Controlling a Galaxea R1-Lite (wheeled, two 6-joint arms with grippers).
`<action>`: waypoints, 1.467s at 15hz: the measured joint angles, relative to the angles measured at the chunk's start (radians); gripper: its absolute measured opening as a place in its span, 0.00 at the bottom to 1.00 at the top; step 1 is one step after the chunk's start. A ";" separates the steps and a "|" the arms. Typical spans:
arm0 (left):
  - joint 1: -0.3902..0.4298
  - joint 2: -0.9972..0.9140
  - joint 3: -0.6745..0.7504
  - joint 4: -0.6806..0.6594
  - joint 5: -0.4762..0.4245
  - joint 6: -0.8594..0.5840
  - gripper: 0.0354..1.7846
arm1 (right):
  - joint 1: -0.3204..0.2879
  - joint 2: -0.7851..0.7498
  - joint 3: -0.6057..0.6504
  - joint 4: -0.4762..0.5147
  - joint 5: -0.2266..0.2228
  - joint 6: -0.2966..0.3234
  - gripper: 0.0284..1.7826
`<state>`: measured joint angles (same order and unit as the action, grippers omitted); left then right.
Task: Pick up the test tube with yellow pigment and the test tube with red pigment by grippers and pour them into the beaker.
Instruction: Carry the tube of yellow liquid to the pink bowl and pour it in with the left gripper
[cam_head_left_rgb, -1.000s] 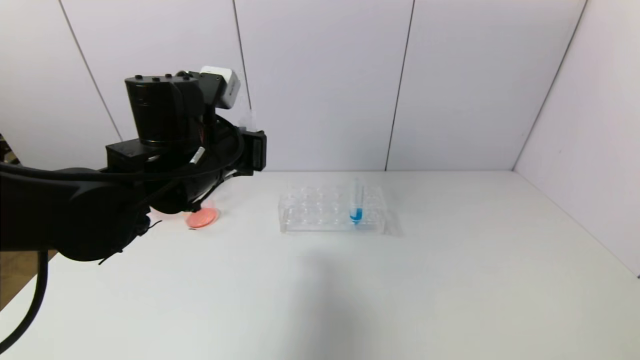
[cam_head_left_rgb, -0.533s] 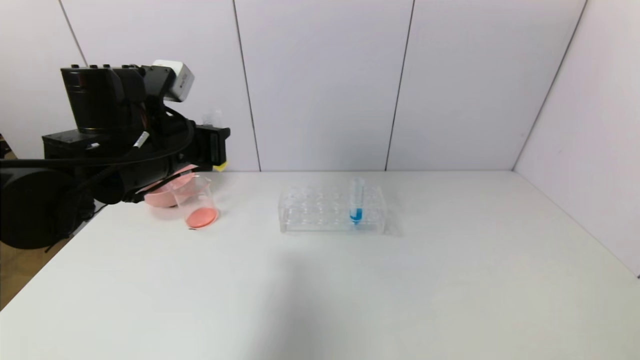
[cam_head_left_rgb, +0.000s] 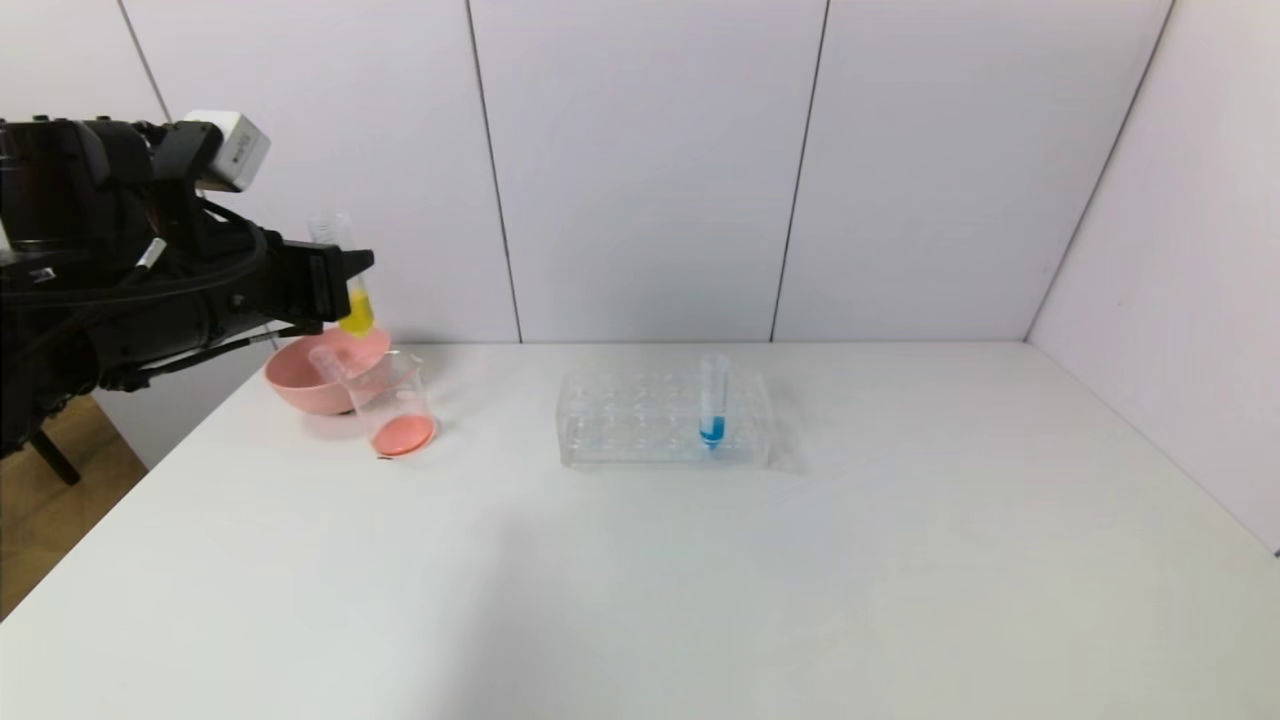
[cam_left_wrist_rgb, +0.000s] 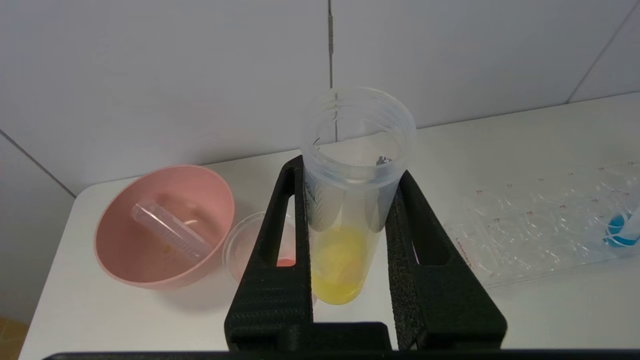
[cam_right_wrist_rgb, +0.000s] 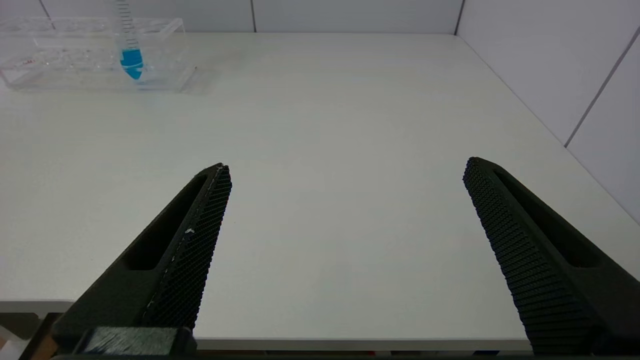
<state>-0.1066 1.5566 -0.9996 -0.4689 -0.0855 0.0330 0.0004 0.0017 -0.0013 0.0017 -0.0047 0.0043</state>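
My left gripper is shut on the test tube with yellow pigment. It holds the tube upright in the air, on the near side of the beaker and the pink bowl. In the left wrist view the fingers clamp the tube, mouth open, yellow liquid in its tip. The beaker stands below with red-orange liquid on its bottom. No tube with red liquid shows; an empty clear tube lies in the bowl. My right gripper is open and empty over the table's near right edge.
The pink bowl stands just left of the beaker at the table's far left. A clear tube rack stands mid-table and holds a tube with blue liquid. The wall runs close behind them.
My left arm has swung left and back with the yellow tube, uncovering the pink bowl and the beaker. The tube now hangs in front of them. The rack and blue tube have not moved.
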 joint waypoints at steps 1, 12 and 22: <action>0.031 -0.007 0.003 0.002 -0.027 0.000 0.23 | 0.000 0.000 0.000 0.000 0.000 0.000 0.95; 0.243 -0.013 0.035 -0.005 -0.154 0.002 0.23 | 0.000 0.000 0.000 0.000 0.000 0.000 0.95; 0.272 0.106 0.007 -0.050 -0.159 0.011 0.23 | 0.000 0.000 0.000 0.000 0.000 0.000 0.95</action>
<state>0.1653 1.6621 -0.9928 -0.5185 -0.2447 0.0436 0.0004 0.0017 -0.0017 0.0017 -0.0043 0.0043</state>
